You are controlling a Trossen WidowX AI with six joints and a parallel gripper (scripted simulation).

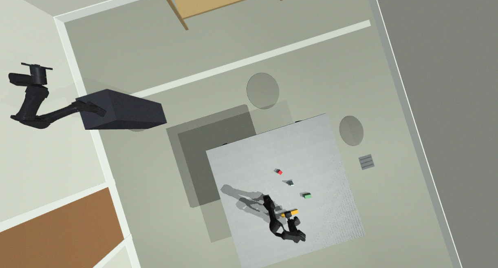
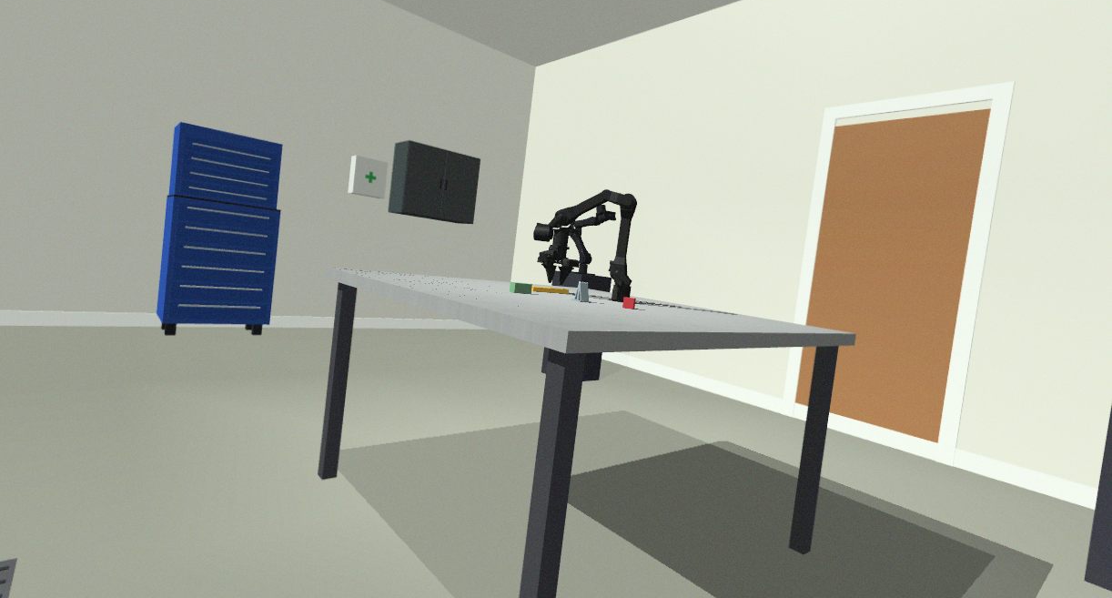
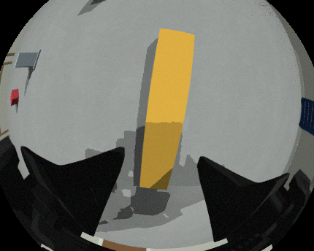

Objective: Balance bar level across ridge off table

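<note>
The yellow bar [image 1: 292, 212] [image 2: 548, 288] [image 3: 169, 90] lies flat on the grey table [image 1: 313, 144] [image 2: 661, 329] [image 3: 242, 80]. My gripper [image 1: 285, 215] [image 2: 553, 267] [image 3: 162, 157] is open and hangs a little above the bar's near end, one finger on each side, not touching it. The ridge, a small grey wedge [image 1: 289, 182] [image 2: 582, 291] [image 3: 28, 60], stands apart from the bar, further out on the table. Its top is bare.
A green block [image 1: 307, 195] [image 2: 520, 287] lies off to one side of the bar and the ridge. A red block [image 1: 278, 171] [image 2: 628, 302] [image 3: 14, 96] lies beyond the ridge. A blue tool cabinet [image 2: 217, 224] stands by the far wall.
</note>
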